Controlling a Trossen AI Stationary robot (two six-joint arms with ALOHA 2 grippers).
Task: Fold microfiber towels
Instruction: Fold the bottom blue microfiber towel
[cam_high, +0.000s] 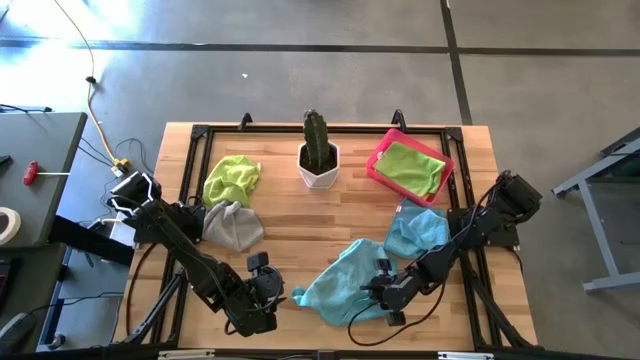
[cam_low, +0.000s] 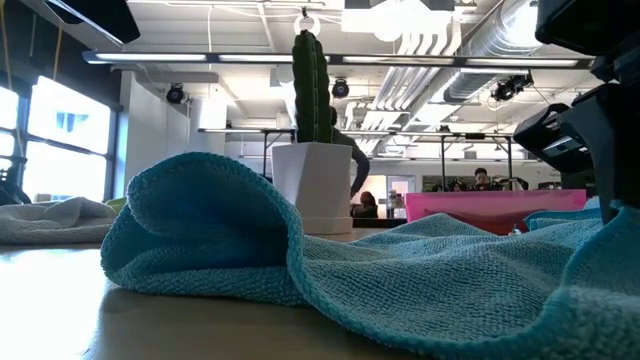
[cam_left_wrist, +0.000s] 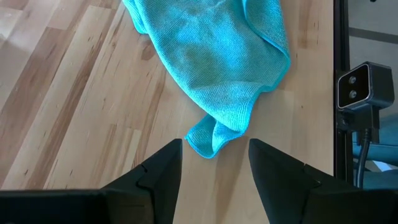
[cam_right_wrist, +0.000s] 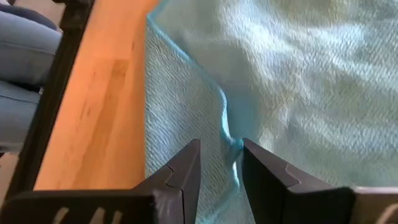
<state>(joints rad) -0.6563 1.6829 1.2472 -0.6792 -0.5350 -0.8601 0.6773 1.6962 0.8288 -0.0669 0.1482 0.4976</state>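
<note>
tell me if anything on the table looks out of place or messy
Nothing is spilled or damaged. The towels are simply unfolded: a light blue towel lies crumpled between the grippers, another blue towel is bunched beside it, and the green towel and grey towel sit in heaps. The cactus pot stands upright.

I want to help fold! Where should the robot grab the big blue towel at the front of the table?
Probably by its corners. The blue towel lies crumpled, and one corner sticks out in a little curl just ahead of the left gripper, whose fingers are open, so that arm could come straight in. The right gripper is already at a raised edge fold on the other side.
</note>
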